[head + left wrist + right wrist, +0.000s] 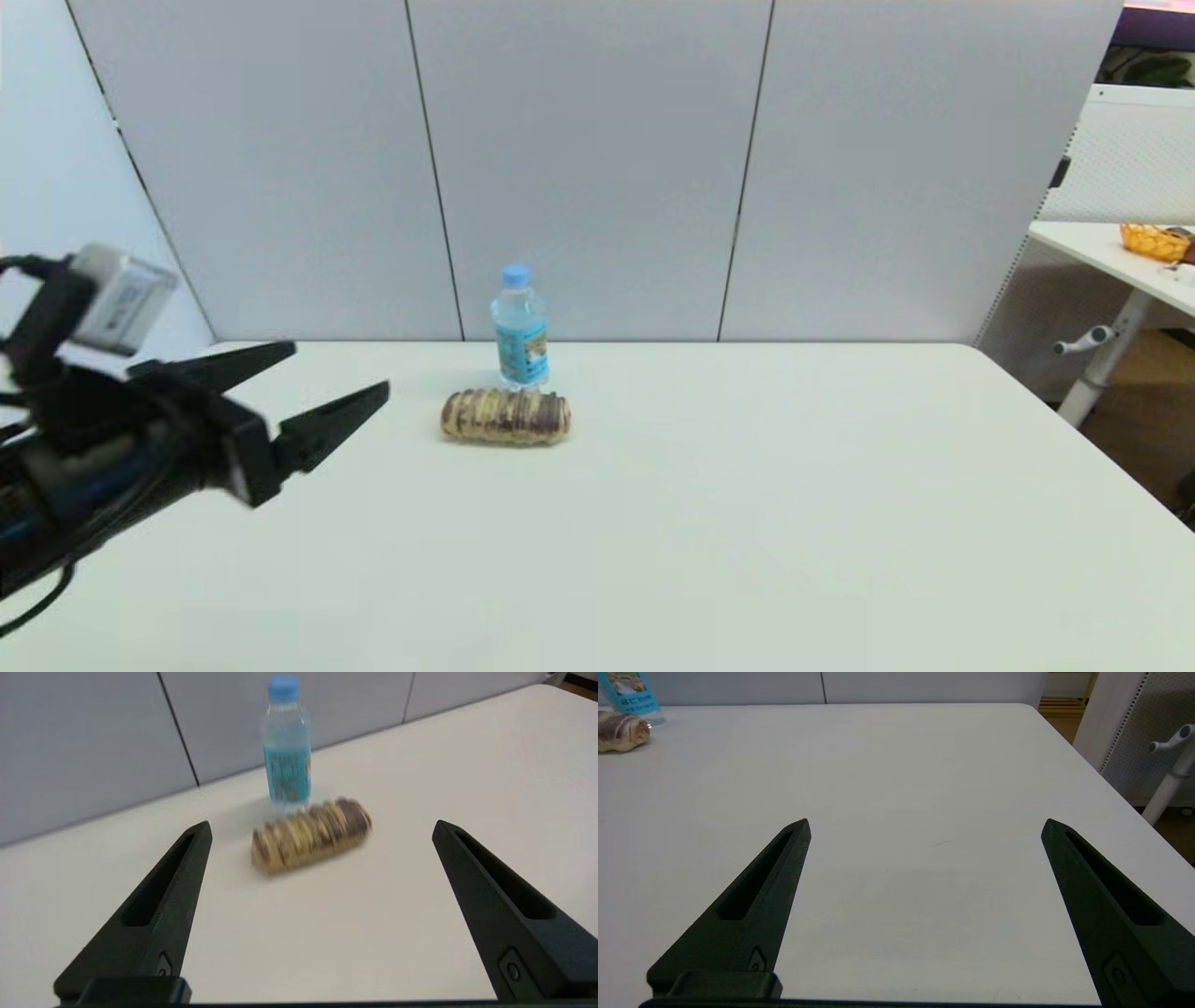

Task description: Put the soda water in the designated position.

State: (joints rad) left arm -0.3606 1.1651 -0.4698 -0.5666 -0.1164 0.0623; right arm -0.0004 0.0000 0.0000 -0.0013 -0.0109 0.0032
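The soda water [519,329] stands upright near the table's back edge, a clear bottle with a light blue cap and a blue label. The left wrist view has the soda water [287,746] ahead of the fingers, and its lower part [630,693] shows in a corner of the right wrist view. My left gripper [341,371] hangs open above the table's left side, short of the bottle and holding nothing. My right gripper [924,823] is open over bare tabletop, out of the head view. The designated position is an unmarked patch of white tabletop; I cannot tell where.
A brown-and-tan ridged cylinder [505,416] lies on its side just in front of the bottle; this cylinder [310,834] sits between my left fingers and the bottle. Grey wall panels [597,168] stand behind the table. Another table with an orange basket [1154,241] is at the far right.
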